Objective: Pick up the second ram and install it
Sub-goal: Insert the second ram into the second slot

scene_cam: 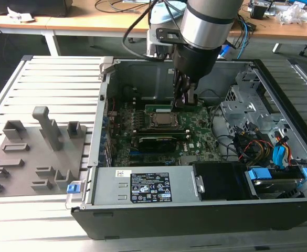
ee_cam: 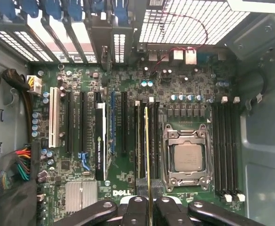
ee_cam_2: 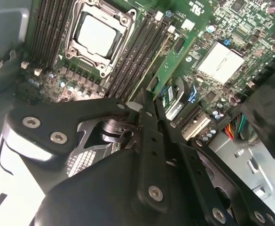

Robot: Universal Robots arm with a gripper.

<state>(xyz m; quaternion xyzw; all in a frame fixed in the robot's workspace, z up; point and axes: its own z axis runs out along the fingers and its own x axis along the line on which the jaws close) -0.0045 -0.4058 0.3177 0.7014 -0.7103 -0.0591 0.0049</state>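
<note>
White lettering on motherboard [ee_cam: 184, 87]; label [scene_cam: 150, 189] on power supply [scene_cam: 184, 180], seemingly unreadable.

Arm reaches down from above, wrist near vertical. Gripper [scene_cam: 186, 100] low, fingers pointing straight down. In first wrist view, black fingers [ee_cam: 138, 210] closed tight together on the thin edge of the second ram [ee_cam: 147, 155].
</note>
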